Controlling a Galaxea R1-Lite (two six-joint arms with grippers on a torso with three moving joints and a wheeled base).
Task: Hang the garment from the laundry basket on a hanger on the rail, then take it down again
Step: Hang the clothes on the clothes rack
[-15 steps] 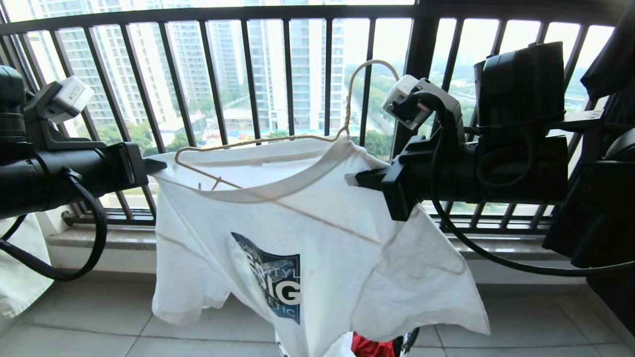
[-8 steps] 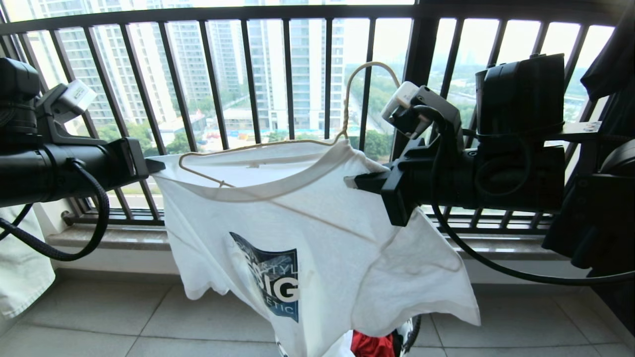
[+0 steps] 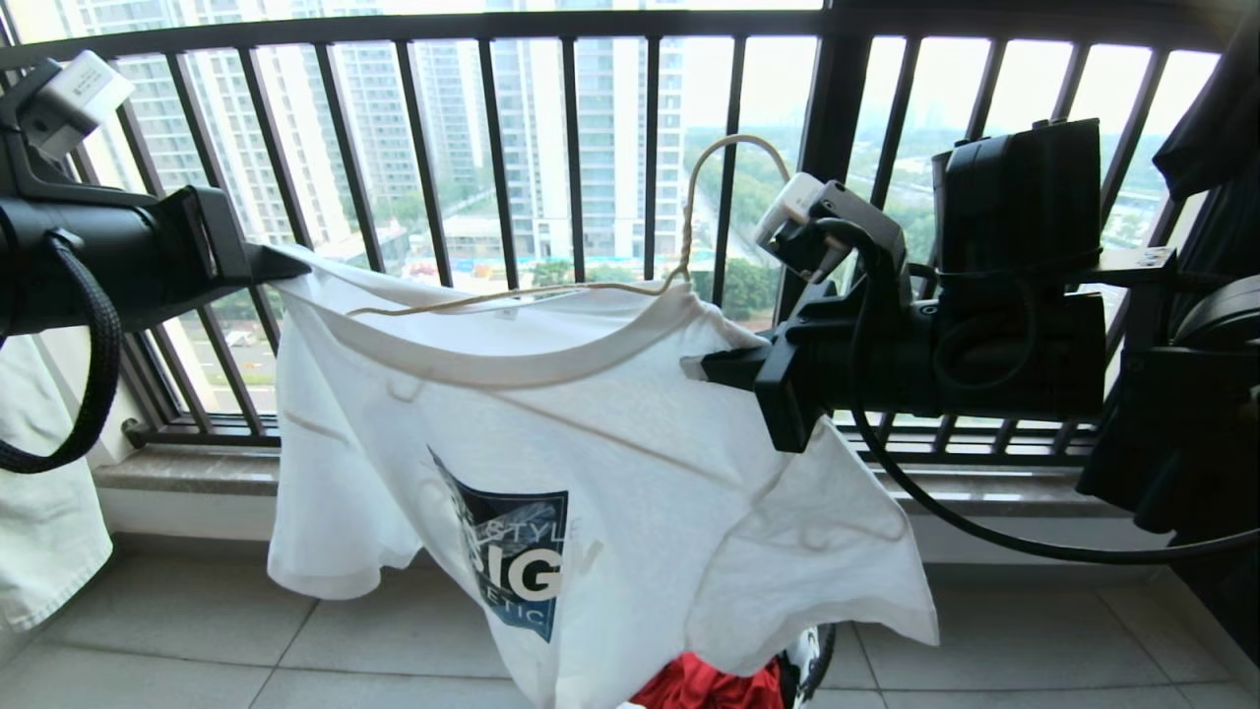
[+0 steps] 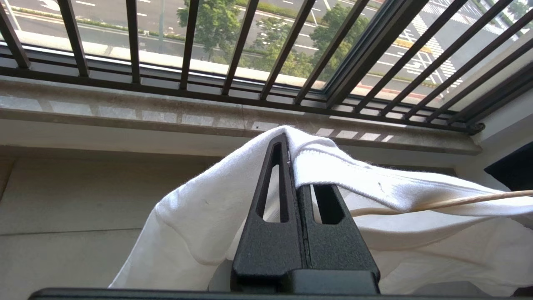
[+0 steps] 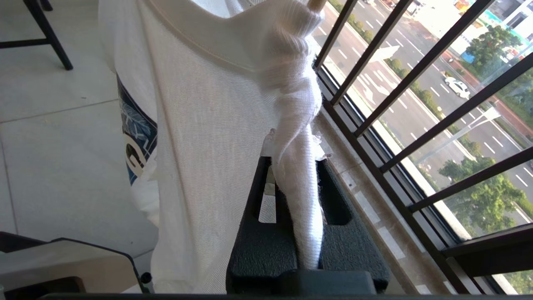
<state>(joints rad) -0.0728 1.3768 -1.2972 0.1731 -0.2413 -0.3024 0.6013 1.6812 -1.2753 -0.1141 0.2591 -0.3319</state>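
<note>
The garment [image 3: 610,463], a white T-shirt with a dark blue chest print, hangs stretched between my two grippers in front of the window. The hanger [image 3: 692,197], thin cream wire, runs inside its neck with the hook standing up above the collar. At the shirt's left shoulder, my left gripper [image 3: 285,266] is shut on the fabric; its fingertips [image 4: 289,150] pinch the garment [image 4: 200,216] beside the hanger wire [image 4: 458,202]. My right gripper [image 3: 704,366] is shut on the right shoulder, where a bunched fold of garment [image 5: 208,125] fills the gripper [image 5: 293,162]. A sliver of the laundry basket [image 3: 807,658] peeks out below. The rail is out of view.
The black barred window railing [image 3: 571,148] and stone sill [image 3: 187,471] stand close behind the shirt. A pale cloth [image 3: 44,532] hangs at far left, a dark garment [image 3: 1211,128] at far right. A red cloth [image 3: 704,684] lies under the shirt. A black stand leg [image 5: 46,33] is on the tiled floor.
My left gripper has risen and moved left, pulling the shirt's left shoulder up over the hanger's left end, which is now covered. The right gripper has hardly moved.
</note>
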